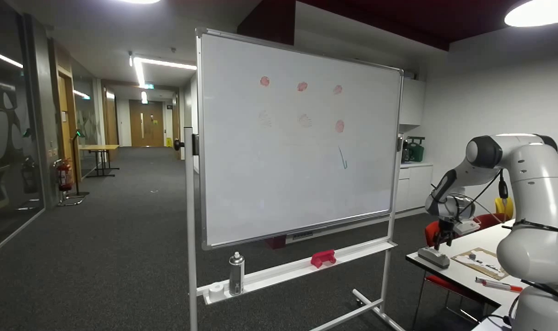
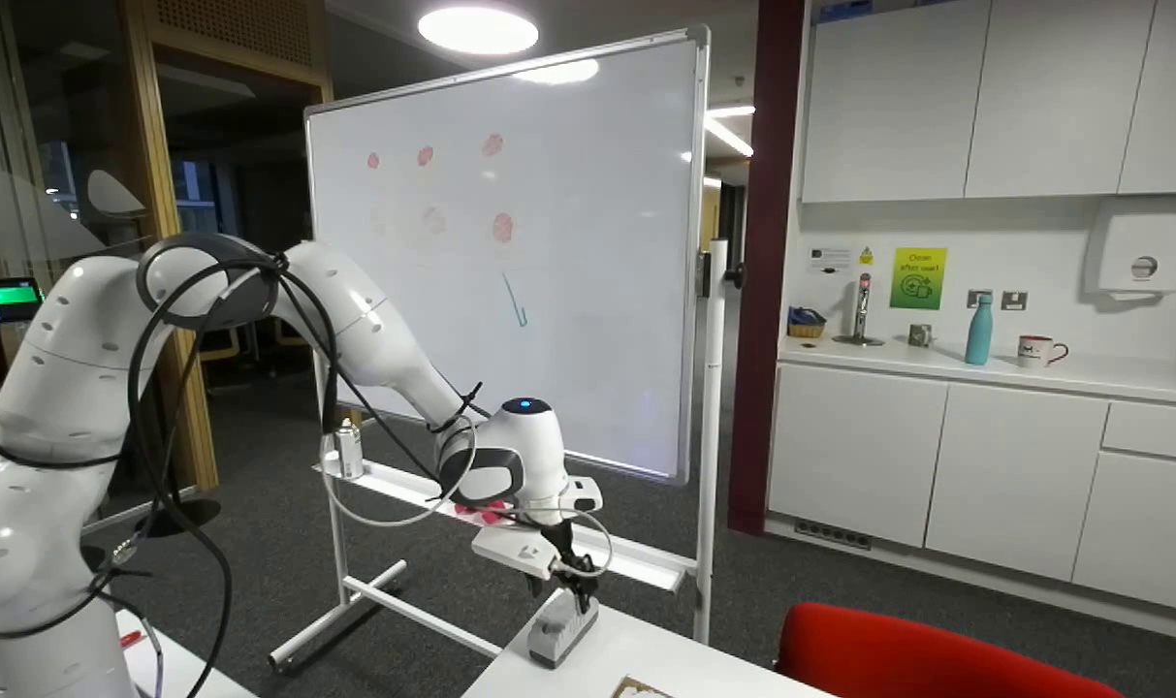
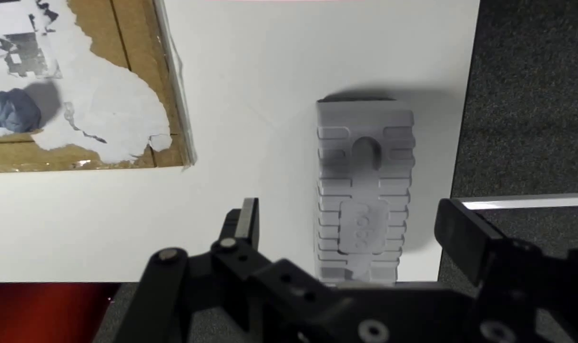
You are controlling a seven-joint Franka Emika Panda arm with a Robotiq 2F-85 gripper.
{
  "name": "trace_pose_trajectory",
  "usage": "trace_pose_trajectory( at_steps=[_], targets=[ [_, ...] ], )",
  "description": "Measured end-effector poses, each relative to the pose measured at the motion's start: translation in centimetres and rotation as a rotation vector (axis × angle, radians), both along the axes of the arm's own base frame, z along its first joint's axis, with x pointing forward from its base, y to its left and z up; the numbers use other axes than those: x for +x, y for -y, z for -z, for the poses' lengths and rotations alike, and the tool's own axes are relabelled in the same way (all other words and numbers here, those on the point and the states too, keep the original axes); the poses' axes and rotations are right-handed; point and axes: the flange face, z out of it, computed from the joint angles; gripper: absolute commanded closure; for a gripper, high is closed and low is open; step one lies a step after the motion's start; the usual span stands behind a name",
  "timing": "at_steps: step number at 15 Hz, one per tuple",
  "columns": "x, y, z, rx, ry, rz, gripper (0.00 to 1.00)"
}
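Spread tool [image 3: 347,221] partly hides the grey block [image 3: 364,188].

Office space with a kitchenette [image 2: 859,436]; whiteboard [image 1: 297,184]; carpeted corridor [image 1: 138,177]; fire extinguisher [image 1: 64,175]; tap [image 2: 863,308]; paper-towel dispenser [image 2: 1142,242]

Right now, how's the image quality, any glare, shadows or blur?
In an exterior view, the ceiling light is blown out and a bright reflection sits near the top edge of the whiteboard; in the wrist view, soft shadows fall above and right of the gray block and beside the blue-gray lump, while the dark fingers look slightly out of focus.
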Motion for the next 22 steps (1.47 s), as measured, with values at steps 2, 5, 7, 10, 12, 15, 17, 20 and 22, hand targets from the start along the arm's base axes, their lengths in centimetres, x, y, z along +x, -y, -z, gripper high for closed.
trace_pose_trajectory(
  at_steps=[2,5,7,10,12,15,17,20,22],
  targets=[
    [0.1,-0.2,0.7,0.002,-0.006,-0.001,0.0],
    [0.3,-0.3,1.8,0.009,-0.02,-0.004,0.0],
    [0.5,-0.2,2.5,0.011,-0.027,-0.005,0.0],
    [0.9,0.1,3.2,0.011,-0.031,0.003,0.0],
    [1.4,0.1,3.5,0.012,-0.027,0.021,0.0],
    [2.3,-0.4,3.7,0.02,-0.017,0.04,0.0],
    [2.8,-1.0,3.7,0.026,-0.012,0.045,0.0],
    [3.1,-1.4,3.7,0.029,-0.01,0.052,0.0],
    [3.2,-1.4,3.7,0.028,-0.009,0.057,0.0]
  ],
)
